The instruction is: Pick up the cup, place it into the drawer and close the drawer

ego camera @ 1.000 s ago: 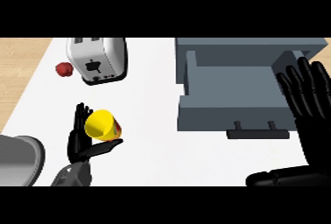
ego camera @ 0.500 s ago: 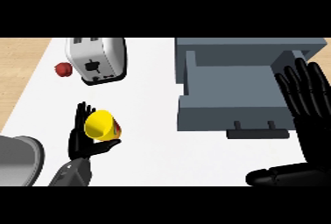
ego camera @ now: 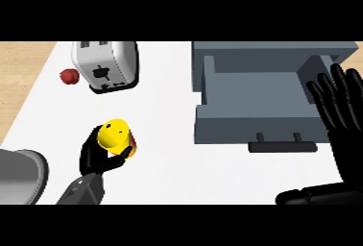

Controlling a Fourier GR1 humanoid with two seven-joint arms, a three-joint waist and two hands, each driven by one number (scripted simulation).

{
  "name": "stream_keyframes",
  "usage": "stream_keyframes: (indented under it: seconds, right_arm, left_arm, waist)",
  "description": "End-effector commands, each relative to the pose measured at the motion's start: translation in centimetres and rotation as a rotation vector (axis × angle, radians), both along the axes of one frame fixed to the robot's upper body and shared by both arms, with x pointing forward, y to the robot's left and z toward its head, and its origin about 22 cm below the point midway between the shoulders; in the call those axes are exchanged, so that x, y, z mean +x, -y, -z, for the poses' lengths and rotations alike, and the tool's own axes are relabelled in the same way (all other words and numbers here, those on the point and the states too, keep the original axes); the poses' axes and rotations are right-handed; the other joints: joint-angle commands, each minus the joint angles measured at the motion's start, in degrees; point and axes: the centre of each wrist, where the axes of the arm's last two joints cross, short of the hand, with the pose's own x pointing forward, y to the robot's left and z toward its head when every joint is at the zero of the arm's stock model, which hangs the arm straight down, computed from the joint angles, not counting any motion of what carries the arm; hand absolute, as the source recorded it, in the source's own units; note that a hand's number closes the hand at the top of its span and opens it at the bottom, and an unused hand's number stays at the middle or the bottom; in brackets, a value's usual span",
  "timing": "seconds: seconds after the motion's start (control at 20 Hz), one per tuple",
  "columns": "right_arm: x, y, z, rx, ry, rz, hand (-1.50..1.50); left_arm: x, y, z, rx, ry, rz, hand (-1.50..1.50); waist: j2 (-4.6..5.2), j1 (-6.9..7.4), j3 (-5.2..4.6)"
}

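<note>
Little has moved since the earlier frame. The left hand (ego camera: 96, 158) has closed round the cup (ego camera: 113, 134), nudging it slightly toward the drawer side, and the right hand (ego camera: 339, 113) sits much where it was.

Hands: the left hand is curled round the yellow cup from below and behind. The right hand rests open, fingers straight and pointing up, by the view's right edge, just beside the drawer and holding nothing.

Position of the cup: in the left hand over the counter (ego camera: 170, 158), left of centre and well apart from the drawer (ego camera: 241, 127). Whether it is clear of the surface cannot be told from this steep view. An orange-red patch shows at its lower right side.

Handling, as judged: a small, stiff, smooth-walled cup, probably light. A smooth wall may slip, so a hold round the body, as now, looks sound. It should be kept from tilting over the drawer wall.

Drawer: grey, pulled out and open, with nothing visible inside. Its dark handle (ego camera: 282, 145) faces the robot. Placing and closing are not yet done.

Surface and room: a white counter top with a white toaster (ego camera: 106, 65) at the back left and a small red object (ego camera: 68, 76) just beside it. A metal pot (ego camera: 18, 175) shows in part at the lower left edge. Wooden floor (ego camera: 21, 72) shows beyond the counter's left side.
</note>
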Motion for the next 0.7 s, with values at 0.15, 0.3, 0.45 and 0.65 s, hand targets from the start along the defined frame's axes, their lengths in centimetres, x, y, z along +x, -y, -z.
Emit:
stream_keyframes:
  seconds: [0.15,0.3,0.45,0.65]
  right_arm:
    - [0.4,1.1,2.2,0.0,0.003,0.013,-1.5]
    - [-0.3,-0.5,2.1,0.0,0.0,0.001,-1.5]
    - [0.8,0.8,-0.1,0.016,0.022,0.023,-1.5]
    - [1.0,-0.5,0.5,-0.003,0.01,0.014,-1.5]
  left_arm:
    - [1.2,0.3,-0.8,0.055,0.152,-0.046,1.5]
    - [1.3,1.1,-0.9,0.06,0.155,-0.043,1.5]
    - [-0.2,-1.8,-1.0,0.081,0.176,-0.018,1.5]
    - [0.7,-1.7,-2.2,0.071,0.213,-0.024,1.5]
  waist:
    - [0.04,-0.01,0.02]
    - [-0.04,0.16,0.03]
    - [-0.18,0.64,0.06]
    - [-0.15,0.52,0.05]
